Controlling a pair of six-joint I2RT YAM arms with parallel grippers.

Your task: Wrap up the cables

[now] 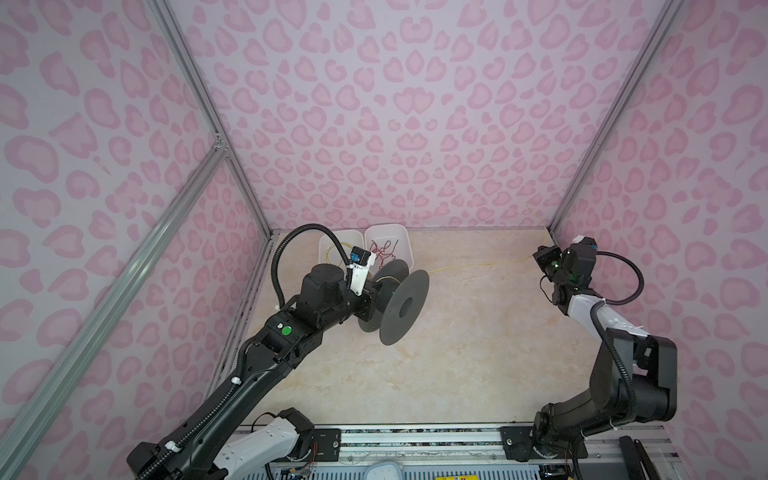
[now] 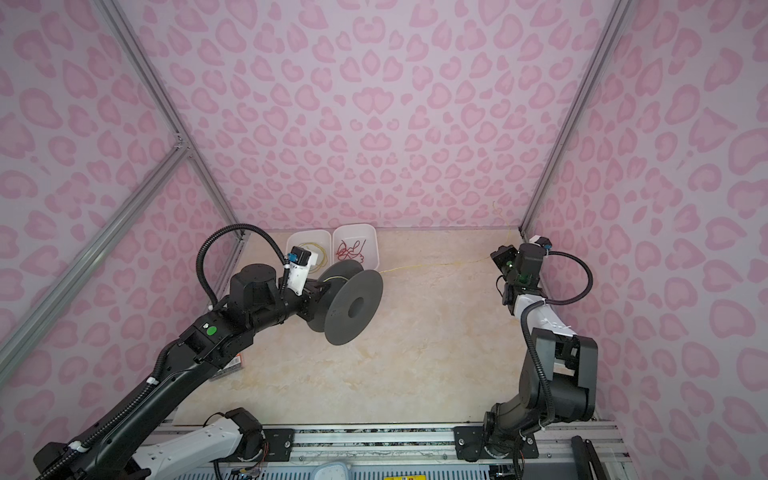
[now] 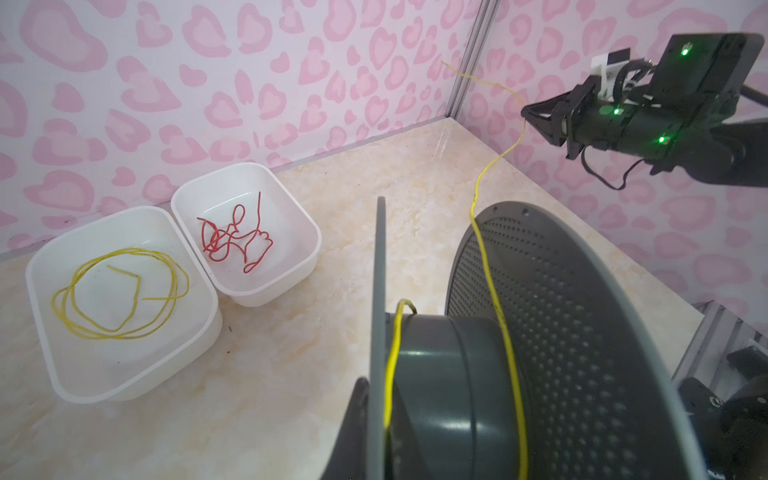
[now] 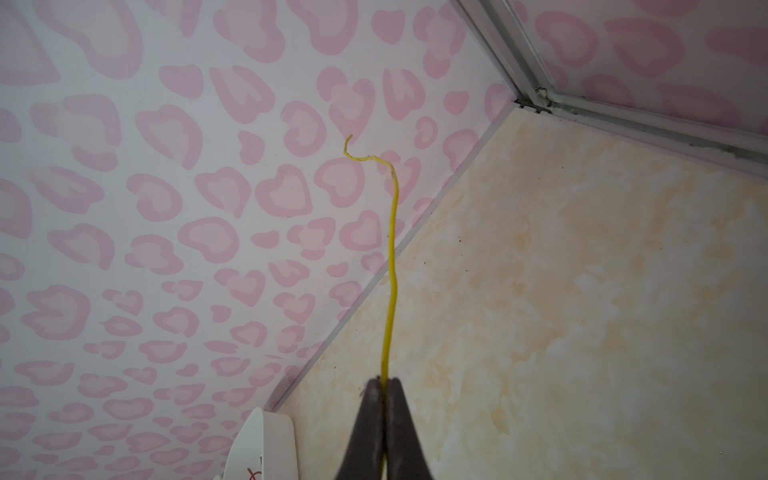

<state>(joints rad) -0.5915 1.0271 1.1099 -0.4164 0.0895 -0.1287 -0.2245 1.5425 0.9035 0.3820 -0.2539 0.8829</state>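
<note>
Marbled desk point(image 1: 478, 353), pink-patterned walls. We note the yellow cable point(image 3: 496, 291) runs from the grey spool point(image 3: 436, 374), clamped in our left tool point(image 1: 372, 301), toward the far right corner, where the right tool point(image 4: 385, 380) pinches it. Hair-thin, light, springy, probably slippery; grip short of the tail.

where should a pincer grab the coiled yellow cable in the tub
Probably the loose end inside the coiled yellow cable, straight down from above: the walls of the white tub block side approaches, and that end lies apart from the bunched loops.
</note>
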